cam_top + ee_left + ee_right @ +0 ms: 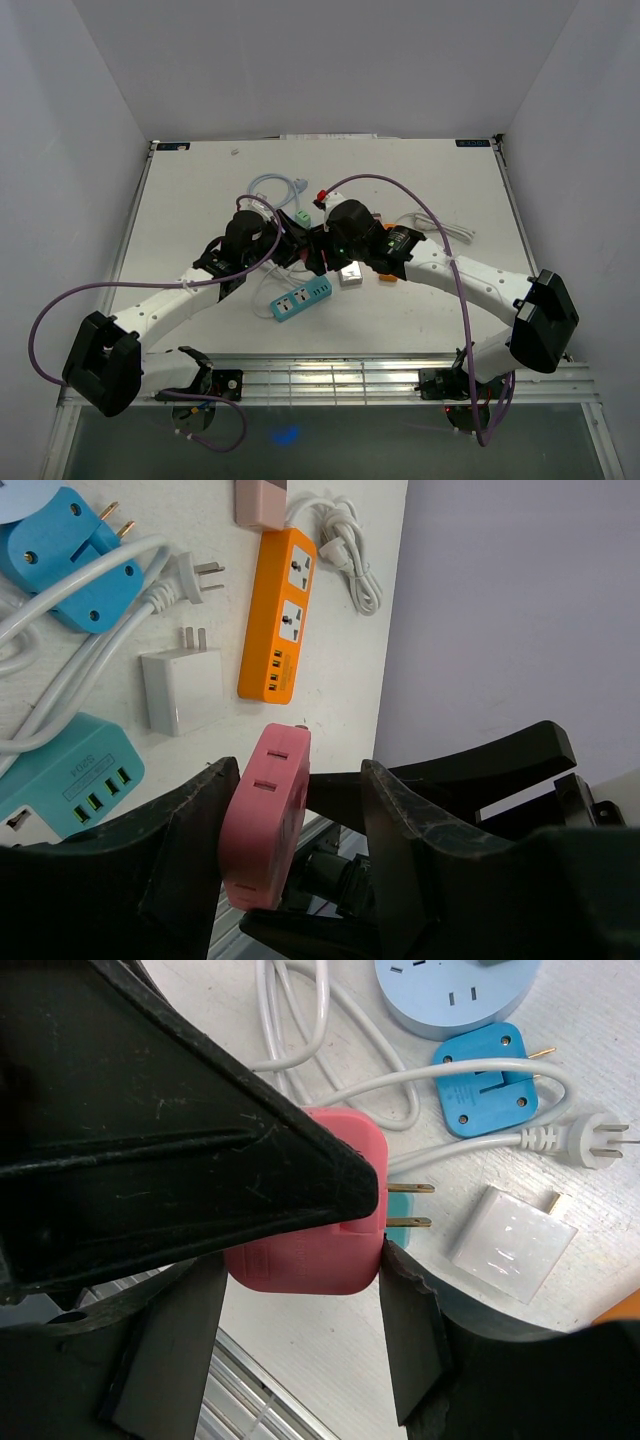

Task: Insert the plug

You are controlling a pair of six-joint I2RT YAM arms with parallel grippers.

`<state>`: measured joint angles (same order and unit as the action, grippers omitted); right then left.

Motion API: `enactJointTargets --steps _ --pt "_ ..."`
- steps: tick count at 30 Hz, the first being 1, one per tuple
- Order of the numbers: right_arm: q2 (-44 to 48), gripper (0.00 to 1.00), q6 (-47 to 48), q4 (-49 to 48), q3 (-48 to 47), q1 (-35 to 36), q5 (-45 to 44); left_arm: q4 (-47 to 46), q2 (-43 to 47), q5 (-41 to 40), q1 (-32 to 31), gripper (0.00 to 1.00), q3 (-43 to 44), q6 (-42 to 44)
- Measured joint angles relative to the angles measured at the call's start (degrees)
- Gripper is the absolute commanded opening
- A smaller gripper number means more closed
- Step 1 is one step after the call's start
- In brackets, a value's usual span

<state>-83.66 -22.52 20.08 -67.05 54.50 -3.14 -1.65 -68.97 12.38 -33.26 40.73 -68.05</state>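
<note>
The pink plug [300, 1250] sits low and centre in the right wrist view, pinched between the 2 fingers of the right gripper [305, 1260], which is closed on its sides. Its 2 brass prongs [410, 1188] point toward the right edge of the frame. In the left wrist view the same plug shows a face with 2 slots. The left gripper [300, 770] stands wider than the plug: 1 finger touches it and the other is apart. On the white counter [340, 660], a teal power strip at the left edge carries writing that is upside down. An orange power strip [280, 615] lies at upper centre; its markings are too small to read.
</note>
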Motion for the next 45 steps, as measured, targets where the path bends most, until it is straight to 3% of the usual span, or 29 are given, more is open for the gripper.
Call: enactJointTargets --steps 7,15,16,18,19,22,24,29,45 --pt "0.0 0.5 0.0 0.31 -0.39 -0.04 0.13 -0.5 -1.14 0.48 -0.02 0.42 -0.2 0.22" --pt "0.02 0.5 -1.07 0.61 -0.59 -0.24 0.35 -1.44 -1.49 0.98 0.02 0.33 -0.74 0.66" --pt "0.02 0.5 -1.09 0.61 -0.61 -0.24 0.35 -1.51 -1.49 1.03 0.02 0.22 -0.76 0.7" --pt "0.02 0.51 -1.09 0.61 -0.61 -0.28 0.39 -1.84 -1.51 1.18 0.04 0.13 -0.87 0.79" --pt "0.02 0.51 -1.09 0.61 -0.59 -0.33 0.46 -1.99 -1.53 1.29 0.07 0.01 -0.94 0.87" --pt "0.11 0.6 -1.07 0.61 -0.59 -0.46 0.55 -2.56 -1.84 1.68 0.13 0.0 -0.94 1.05" --pt "0.28 0.75 -1.09 0.63 -0.59 -0.5 0.55 -2.86 -1.88 1.86 0.13 0.0 -0.94 1.14" --pt "0.92 0.89 -0.39 -0.74 -0.52 -0.09 0.87 -1.27 -1.88 1.81 -0.13 0.0 -0.81 2.23" --pt "7.85 0.91 1.46 -2.4 5.33 -1.9 1.57 12.52 -3.28 1.05 4.98 0.0 6.05 10.25"
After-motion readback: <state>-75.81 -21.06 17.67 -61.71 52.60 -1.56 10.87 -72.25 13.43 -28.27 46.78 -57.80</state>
